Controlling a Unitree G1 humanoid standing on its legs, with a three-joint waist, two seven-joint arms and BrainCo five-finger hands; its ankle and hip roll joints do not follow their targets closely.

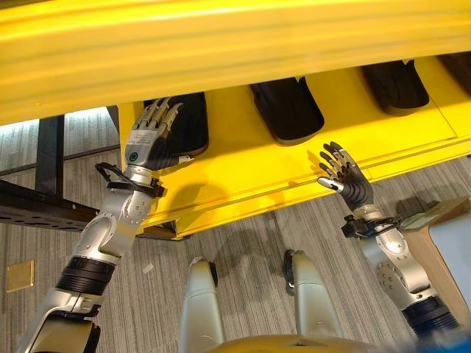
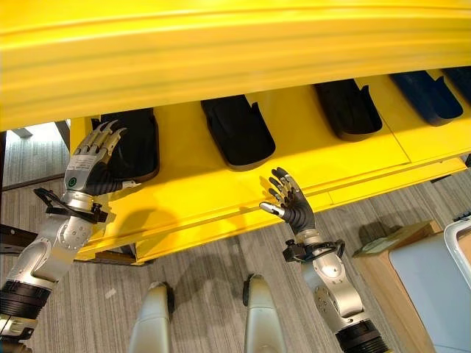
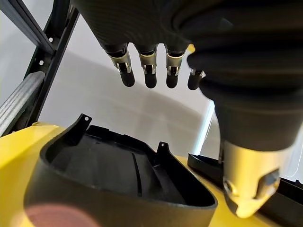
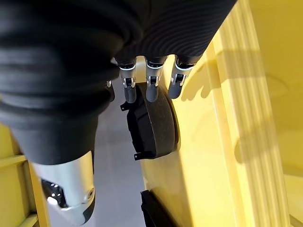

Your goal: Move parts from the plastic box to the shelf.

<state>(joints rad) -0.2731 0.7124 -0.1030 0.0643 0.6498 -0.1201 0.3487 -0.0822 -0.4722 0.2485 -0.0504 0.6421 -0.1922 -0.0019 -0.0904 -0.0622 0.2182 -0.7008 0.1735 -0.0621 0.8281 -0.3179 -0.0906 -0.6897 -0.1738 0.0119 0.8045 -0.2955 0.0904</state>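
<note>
Both hands are empty with fingers straight: your left hand (image 1: 147, 138) hovers at the leftmost black part (image 1: 184, 129), looking like a release, while your right hand (image 1: 344, 175) hangs spread at the yellow shelf's (image 1: 243, 176) front lip. The shelf holds a row of dark tray-like parts, open side up, spaced apart, including a middle one (image 1: 288, 110) and one further right (image 1: 396, 86). The grey box (image 1: 455, 246) at far right is probably your source; I can't see its contents.

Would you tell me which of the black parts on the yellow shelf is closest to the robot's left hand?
The black part at the shelf's left end: the left hand is raised right beside it, fingers straight. The other parts lie farther right.
</note>
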